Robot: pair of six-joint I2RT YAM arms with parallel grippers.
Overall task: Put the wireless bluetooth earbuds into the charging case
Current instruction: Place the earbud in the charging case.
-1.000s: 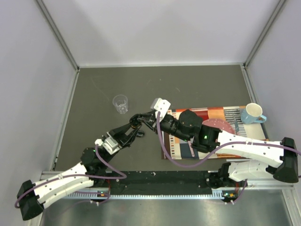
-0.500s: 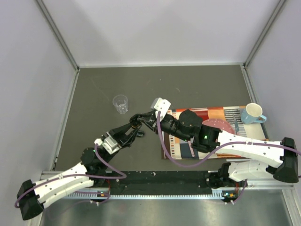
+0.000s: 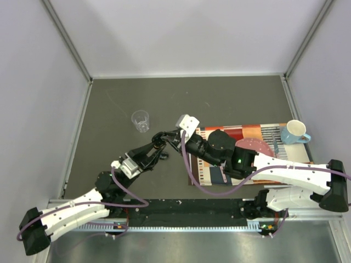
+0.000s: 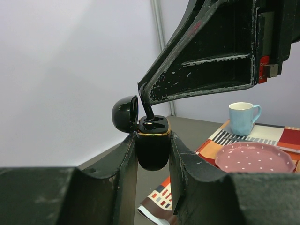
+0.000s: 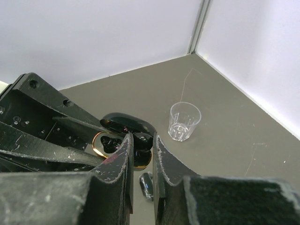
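Note:
My left gripper [image 4: 152,139] is shut on the black glossy charging case [image 4: 152,147], which has a gold rim, and holds it upright above the table with its lid [image 4: 125,114] open. My right gripper [image 5: 142,139] is shut on one tiny black earbud [image 5: 143,140] right over the case's open top [image 5: 104,143]. The right fingertips [image 4: 149,110] reach down onto the case. A larger glossy black object [image 5: 146,185] lies on the table below. In the top view the two grippers meet at the case [image 3: 164,138].
A clear plastic cup [image 3: 140,120] stands on the grey table beyond and left of the grippers, also in the right wrist view [image 5: 184,121]. A patterned mat [image 3: 249,131] to the right carries a pink plate [image 3: 253,147] and a blue-and-white mug [image 3: 295,132].
My right wrist has stayed in place over the case. The left arm and the case have held still.

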